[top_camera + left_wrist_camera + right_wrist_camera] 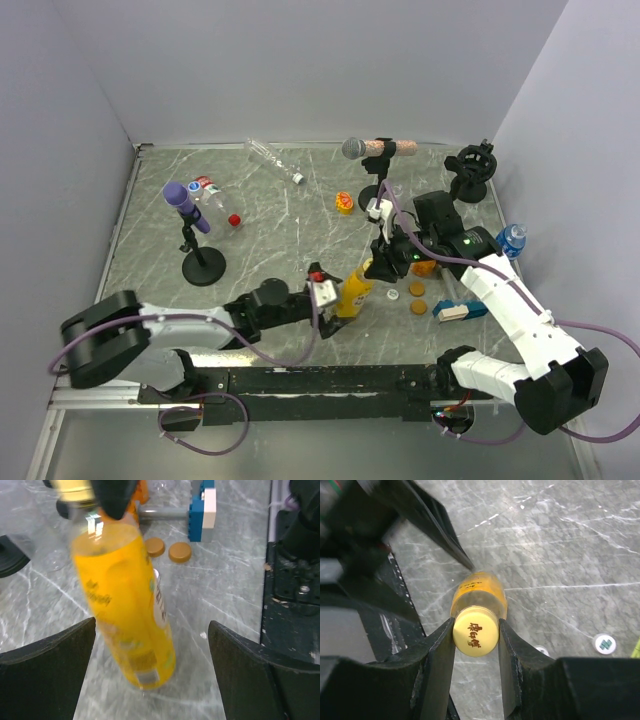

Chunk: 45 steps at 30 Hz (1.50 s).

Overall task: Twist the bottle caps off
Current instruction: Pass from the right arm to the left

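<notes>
- While the right pincer (476, 625) clamps the yellow cap (475, 637), one finger against each side, the juice bottle (125, 605) leans over the grey, white-veined worktop (280, 250), a little right of centre and toward the near edge. Whether its base rests on the surface cannot be told.
- The bottle's long axis runs from its base, beside the left arm, up and away toward the far right corner, where the cap meets the right pincer. The right arm is therefore at the cap and the left at the body.
- The left pincer (152, 625) gapes wide around the lower body, one finger on either side with bare worktop showing between each and the plastic. It holds nothing.
- The cap is on the neck, not yet off. A twist now would probably turn the whole bottle unless the left pincer first closes on the body.
- The cap is a small, smooth, round plastic piece with dark characters printed on top. The body is slim, glossy and see-through, orange-yellow, with a printed label, and probably slippery to hold.
- Past the bottle, toward the right edge, lie two flat brown discs (180, 552) and a blue-and-white block (202, 510), apart from the bottle.
</notes>
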Available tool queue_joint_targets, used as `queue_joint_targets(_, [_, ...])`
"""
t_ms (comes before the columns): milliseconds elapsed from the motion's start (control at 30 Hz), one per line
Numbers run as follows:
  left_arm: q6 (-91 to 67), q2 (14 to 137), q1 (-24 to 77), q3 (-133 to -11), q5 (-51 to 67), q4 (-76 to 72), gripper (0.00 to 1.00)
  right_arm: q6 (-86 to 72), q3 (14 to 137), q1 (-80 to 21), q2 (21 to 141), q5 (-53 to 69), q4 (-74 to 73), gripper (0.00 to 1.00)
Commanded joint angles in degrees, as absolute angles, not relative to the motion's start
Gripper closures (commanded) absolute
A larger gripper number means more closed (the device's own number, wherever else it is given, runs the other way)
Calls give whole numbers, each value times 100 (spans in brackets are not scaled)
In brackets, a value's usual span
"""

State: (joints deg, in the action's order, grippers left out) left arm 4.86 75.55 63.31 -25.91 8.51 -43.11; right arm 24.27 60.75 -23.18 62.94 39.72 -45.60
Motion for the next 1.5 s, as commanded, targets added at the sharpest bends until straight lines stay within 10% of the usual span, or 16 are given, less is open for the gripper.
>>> queue_joint_targets(0, [949,8304,6661,-3181,20,-4877,4,2224,6346,-2233,6179,4605,-4210,100])
queue_joint_targets(600, [-255,9158,6785,-3524,-694,-5344,13,1978,6161,-1837,6003,5202,-4078,100])
queue_joint_targets(967, [-185,8746,6785,-3631,-282,-4501,71,2258,6100,-1758,5880,5414,-4350,100])
queue_joint_targets(1467, [1670,6952,6583,-3718,1529,-1346,87,6065,6626,-1986,5862,5942,-6636,100])
